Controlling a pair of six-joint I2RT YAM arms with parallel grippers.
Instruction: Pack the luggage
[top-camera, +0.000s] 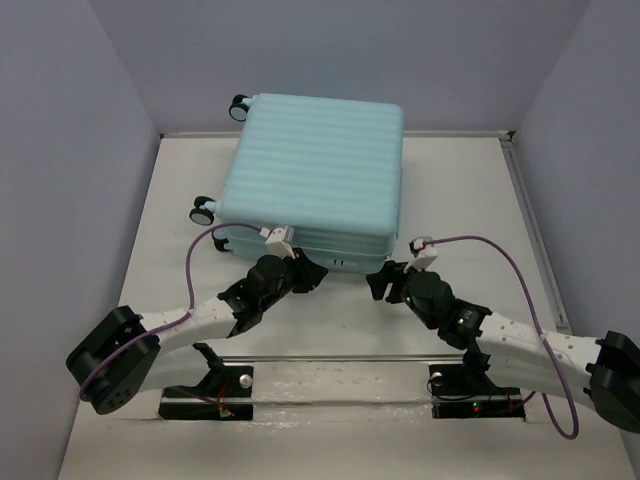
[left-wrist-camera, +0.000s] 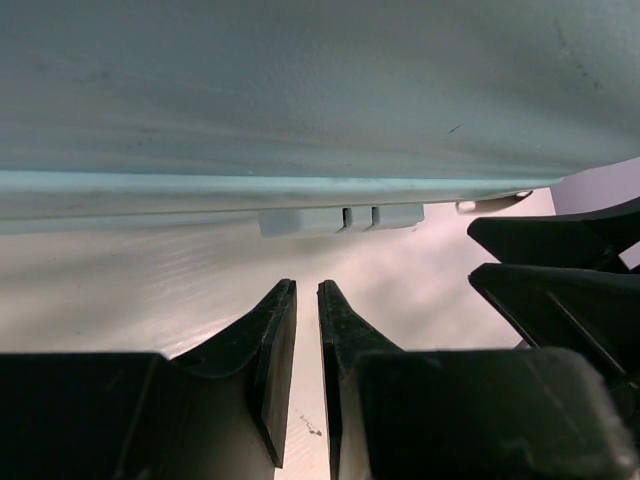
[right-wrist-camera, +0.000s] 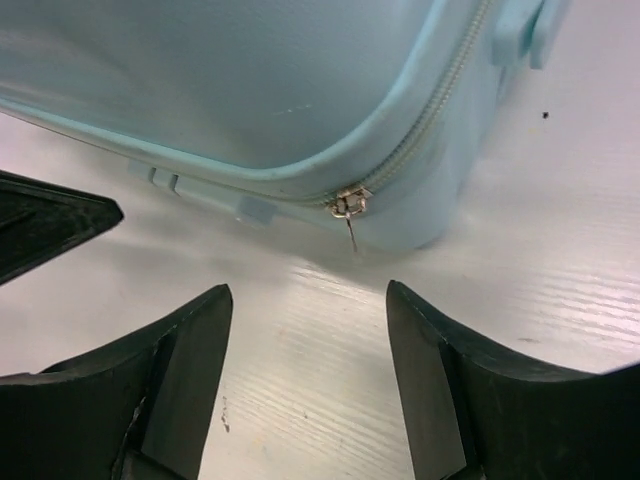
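Note:
The luggage (top-camera: 315, 165), a pale aqua ribbed hard-shell suitcase, lies flat and closed on the white table, wheels to the left. My left gripper (top-camera: 308, 276) is at its near edge. In the left wrist view the gripper (left-wrist-camera: 307, 292) is shut with only a thin slit, nothing in it, just below the shell (left-wrist-camera: 300, 90). My right gripper (top-camera: 381, 284) is open and empty at the near right corner. In the right wrist view it (right-wrist-camera: 308, 298) faces the shell (right-wrist-camera: 250, 80) and a metal zipper pull (right-wrist-camera: 348, 208) hanging at that corner, a little apart.
Black spinner wheels (top-camera: 203, 211) stick out on the suitcase's left side. A small pale block (left-wrist-camera: 340, 218) protrudes from the near edge. The right gripper's fingers (left-wrist-camera: 560, 290) show close beside the left one. Grey walls enclose the table (top-camera: 470, 200) on three sides.

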